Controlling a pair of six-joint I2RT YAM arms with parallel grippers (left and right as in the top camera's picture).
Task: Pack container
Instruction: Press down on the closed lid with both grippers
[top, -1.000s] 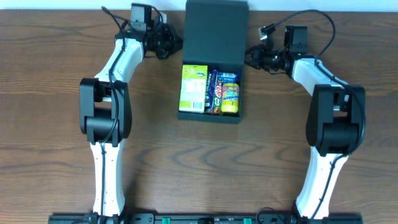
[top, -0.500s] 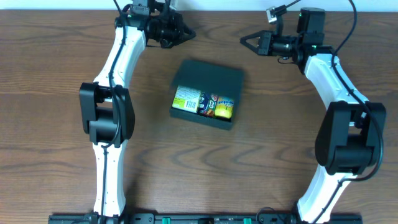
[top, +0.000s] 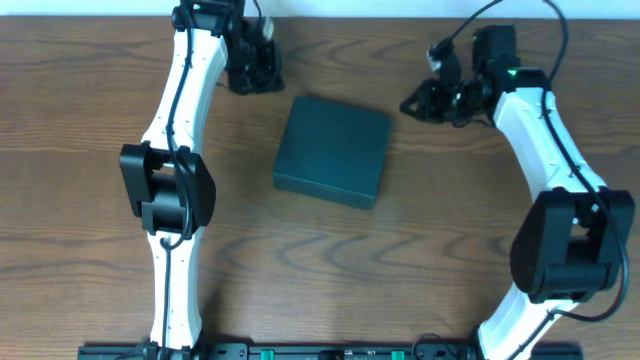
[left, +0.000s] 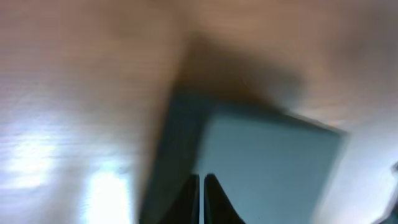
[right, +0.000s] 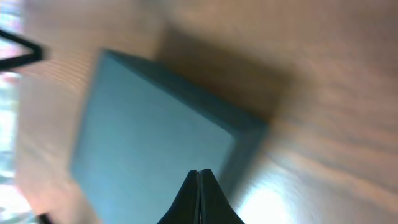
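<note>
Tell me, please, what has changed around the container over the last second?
The container was open a second ago. Its lid has swung down shut, hiding the snack packets, and the box has turned slightly askew. It still sits mid-way across the wooden table. The left gripper and right gripper remain off it near its far corners, shut and empty.

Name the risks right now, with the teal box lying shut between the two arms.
1. The container lies skewed on the table; a squared-up approach may catch a corner.
2. Nothing visible secures its flap lid, so it may spring up.
3. The left hand and right hand are shut near its far corners; a low sweep may shove it.
</note>
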